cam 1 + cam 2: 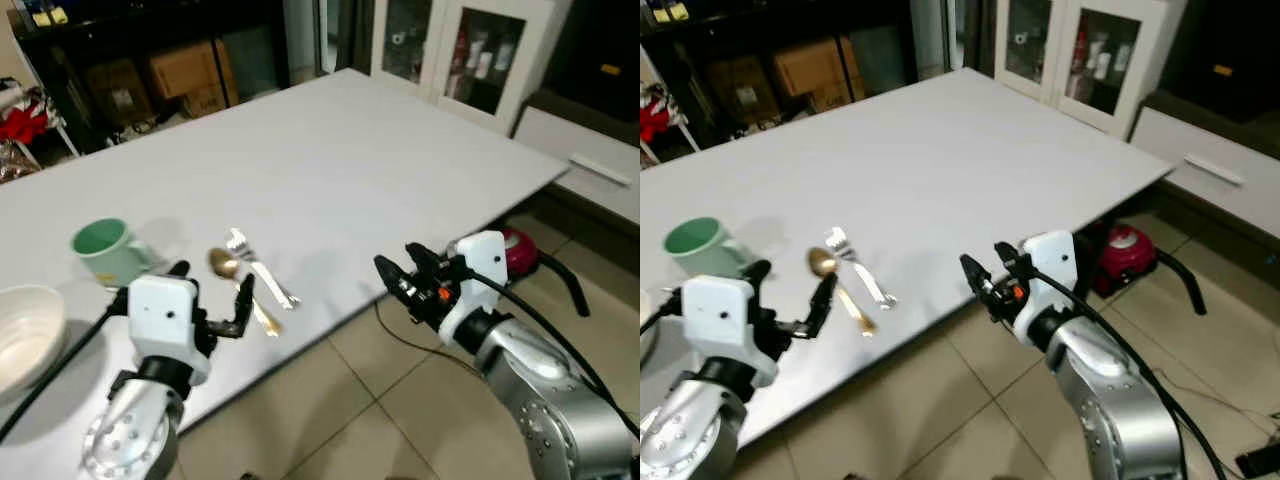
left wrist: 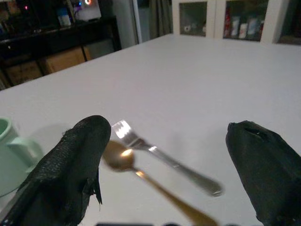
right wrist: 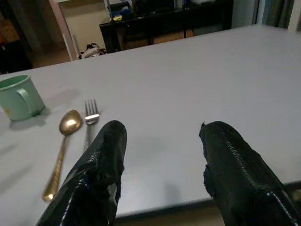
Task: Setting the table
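The left end effector [image 1: 212,298] hovers released over the table [image 1: 330,150] edge, with the gold spoon [image 1: 240,288] and silver fork [image 1: 262,270] lying just beyond its fingertips. The right end effector [image 1: 400,268] is released too. Both utensils look light, stiff and slippery; grasp mid-handle.

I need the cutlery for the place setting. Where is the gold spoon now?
The gold spoon lies on the white table near its front edge, touching the silver fork on its right, right of the green mug, just ahead of the left gripper.
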Motion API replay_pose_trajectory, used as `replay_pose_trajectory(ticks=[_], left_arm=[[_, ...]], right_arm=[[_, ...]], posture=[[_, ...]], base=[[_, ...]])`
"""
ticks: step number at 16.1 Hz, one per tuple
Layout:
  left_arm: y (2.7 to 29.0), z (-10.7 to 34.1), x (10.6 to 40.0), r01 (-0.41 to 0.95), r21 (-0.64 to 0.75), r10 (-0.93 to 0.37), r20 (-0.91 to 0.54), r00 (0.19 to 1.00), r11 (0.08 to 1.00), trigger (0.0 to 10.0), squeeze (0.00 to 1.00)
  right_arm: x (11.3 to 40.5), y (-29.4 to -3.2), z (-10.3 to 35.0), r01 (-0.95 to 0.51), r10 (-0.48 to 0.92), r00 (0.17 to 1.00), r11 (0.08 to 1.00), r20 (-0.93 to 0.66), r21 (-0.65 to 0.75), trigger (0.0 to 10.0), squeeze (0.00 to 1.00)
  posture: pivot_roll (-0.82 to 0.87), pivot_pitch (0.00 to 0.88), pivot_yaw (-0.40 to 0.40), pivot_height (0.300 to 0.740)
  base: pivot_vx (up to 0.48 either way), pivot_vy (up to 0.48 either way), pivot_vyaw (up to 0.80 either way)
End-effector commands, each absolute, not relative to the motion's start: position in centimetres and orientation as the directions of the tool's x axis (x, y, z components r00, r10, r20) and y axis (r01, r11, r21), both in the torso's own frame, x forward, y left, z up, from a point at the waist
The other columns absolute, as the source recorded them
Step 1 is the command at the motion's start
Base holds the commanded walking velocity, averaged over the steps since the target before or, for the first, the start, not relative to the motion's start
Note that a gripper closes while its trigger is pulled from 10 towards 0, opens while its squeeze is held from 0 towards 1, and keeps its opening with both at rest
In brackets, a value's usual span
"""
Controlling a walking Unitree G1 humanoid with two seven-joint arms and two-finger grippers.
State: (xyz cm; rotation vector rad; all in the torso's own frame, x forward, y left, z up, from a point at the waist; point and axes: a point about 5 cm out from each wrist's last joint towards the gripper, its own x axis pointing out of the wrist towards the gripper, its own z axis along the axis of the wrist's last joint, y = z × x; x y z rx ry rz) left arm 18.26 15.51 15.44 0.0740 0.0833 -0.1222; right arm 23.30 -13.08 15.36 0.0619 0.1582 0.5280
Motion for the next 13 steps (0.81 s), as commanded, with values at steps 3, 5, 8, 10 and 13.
replay_pose_trajectory(ticks=[3,5,8,10,13], left_arm=[[16.3,15.7,18.4,0.078,0.112,-0.071,-0.068,0.995,0.991,10.0,0.0],[16.9,15.8,18.4,0.071,0.143,-0.063,-0.06,0.996,0.987,10.0,0.0],[16.9,15.8,18.1,0.08,0.142,-0.071,-0.063,0.995,0.987,10.0,0.0],[16.7,16.0,18.1,0.093,0.153,-0.087,-0.047,0.995,0.984,10.0,0.0],[16.6,16.7,18.0,0.085,0.155,-0.086,0.003,0.996,0.984,10.0,0.0]], right_arm=[[22.9,-12.8,16.1,-0.548,0.55,0.832,0.835,-0.074,0.052,10.0,0.0],[22.8,-12.7,15.8,-0.555,0.559,0.826,0.829,-0.072,0.072,10.0,0.0],[22.5,-12.6,15.4,-0.576,0.581,0.811,0.813,-0.073,0.079,10.0,0.0],[22.3,-12.7,15.4,-0.58,0.586,0.808,0.81,-0.063,0.087,10.0,0.0],[22.5,-13.1,15.9,-0.555,0.559,0.829,0.827,-0.019,0.088,10.0,0.0]], posture=[[-0.09,0.0,0.069,0.74],[-0.09,0.0,0.07,0.74],[-0.09,0.0,0.067,0.74],[-0.09,0.0,0.065,0.74],[-0.09,0.0,0.065,0.74]], base=[[0.0,0.0,0.53],[0.0,0.0,0.8],[0.0,0.0,0.8],[0.0,0.0,0.8],[0.0,0.0,0.8]])
